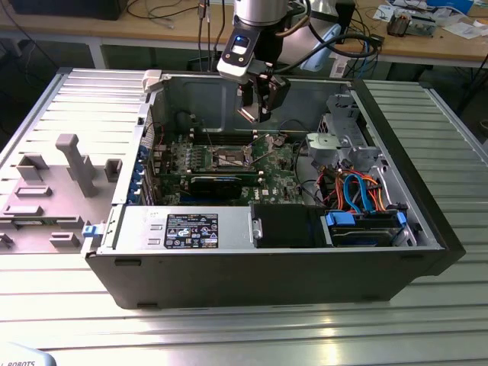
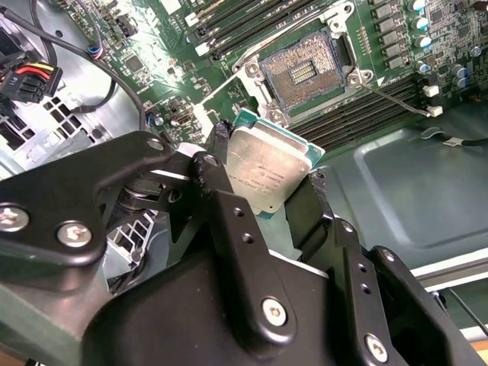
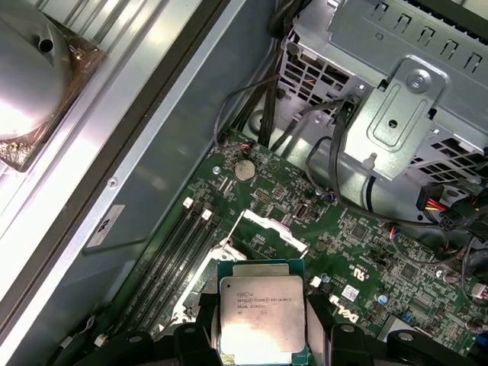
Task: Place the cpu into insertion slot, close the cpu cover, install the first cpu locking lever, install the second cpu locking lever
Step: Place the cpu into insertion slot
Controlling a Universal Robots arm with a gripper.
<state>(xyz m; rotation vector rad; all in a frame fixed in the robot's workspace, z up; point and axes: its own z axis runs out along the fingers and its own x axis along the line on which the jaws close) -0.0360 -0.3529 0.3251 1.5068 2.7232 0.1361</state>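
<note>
Gripper (image 2: pixel 267 162) clamped on the cpu (image 2: pixel 268 171) — chip held clear above the green board (image 2: pixel 145 72), near the insertion slot (image 2: pixel 301 72) — contacts exposed.

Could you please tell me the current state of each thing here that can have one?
cpu: gripped in the jaws, above the motherboard, not seated.
insertion slot: empty, contacts exposed.
cpu cover: raised, open.
gripper: shut on the cpu.
computer case: side open, interior exposed.
</note>
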